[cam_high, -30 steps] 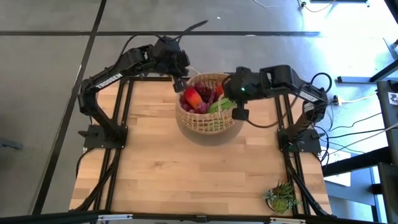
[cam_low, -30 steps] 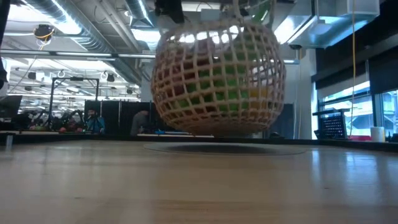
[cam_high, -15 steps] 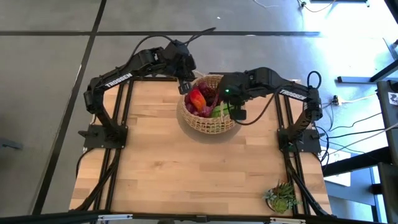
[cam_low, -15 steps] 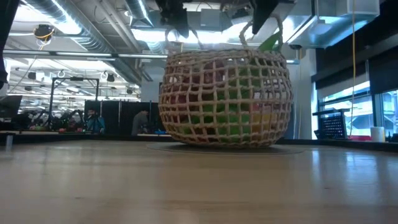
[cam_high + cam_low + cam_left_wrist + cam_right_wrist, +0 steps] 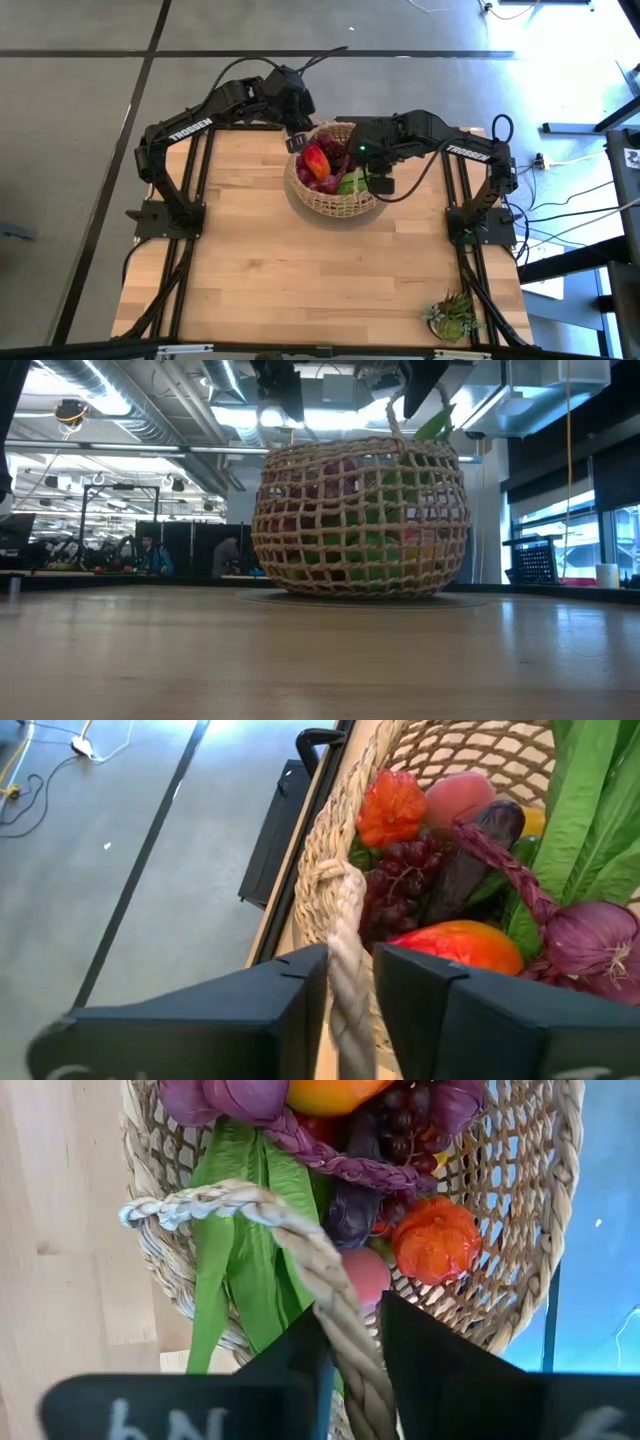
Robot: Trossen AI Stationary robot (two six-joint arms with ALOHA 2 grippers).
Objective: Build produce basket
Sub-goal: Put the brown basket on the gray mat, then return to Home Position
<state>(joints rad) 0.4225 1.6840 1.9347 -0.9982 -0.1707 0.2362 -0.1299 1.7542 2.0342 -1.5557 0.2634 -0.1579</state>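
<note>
The tan woven basket (image 5: 334,203) stands on its base on the far middle of the table (image 5: 300,280), filled with produce: a red-orange pepper (image 5: 392,806), purple grapes (image 5: 394,892), green leaves (image 5: 588,810), a purple onion (image 5: 592,940). My left gripper (image 5: 298,142) is over the basket's far-left rim, opening on a rope handle loop. My right gripper (image 5: 378,178) is over the right rim, opening on the other loop. The low view shows both grippers, left (image 5: 283,390) and right (image 5: 420,385), just above the basket (image 5: 360,520). My left gripper is letting go of the pale rope handle loop (image 5: 348,935) at the basket's left rim between its two fingers, slanting down from the far left. The basket rests on the table below it. My right gripper is letting go of the braided handle loop (image 5: 340,1325) on the right rim between its two fingers, coming steeply from above. That loop arches up from the rim.
A spiky green potted plant (image 5: 455,318) stands at the table's near right corner. Bare wood lies between the basket and the near edge. The arms' dark frames (image 5: 165,215) run along both sides of the table.
Both grippers have come down with the basket, the right one farther. The basket hung clear of the table a second ago. Now it sits on its base, upright and still.
</note>
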